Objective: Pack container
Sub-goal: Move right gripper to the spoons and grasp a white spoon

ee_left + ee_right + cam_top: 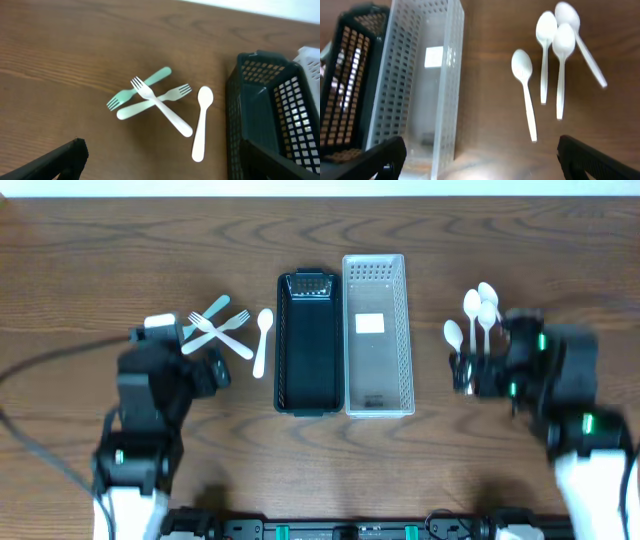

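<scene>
A black mesh basket (307,340) and a clear perforated basket (378,335) stand side by side at mid-table; neither shows any cutlery inside. Three crossed plastic forks (215,330) and one white spoon (263,340) lie left of the black basket; they also show in the left wrist view as forks (150,95) and spoon (201,122). Several white spoons (475,315) lie right of the clear basket and show in the right wrist view (555,55). My left gripper (216,370) (160,170) is open and empty, just short of the forks. My right gripper (463,370) (480,165) is open and empty, below the spoons.
The black basket's corner (270,115) fills the right of the left wrist view. The clear basket (420,80), with a white label on its floor, sits at the left of the right wrist view. A dark cable (40,450) trails at the left edge.
</scene>
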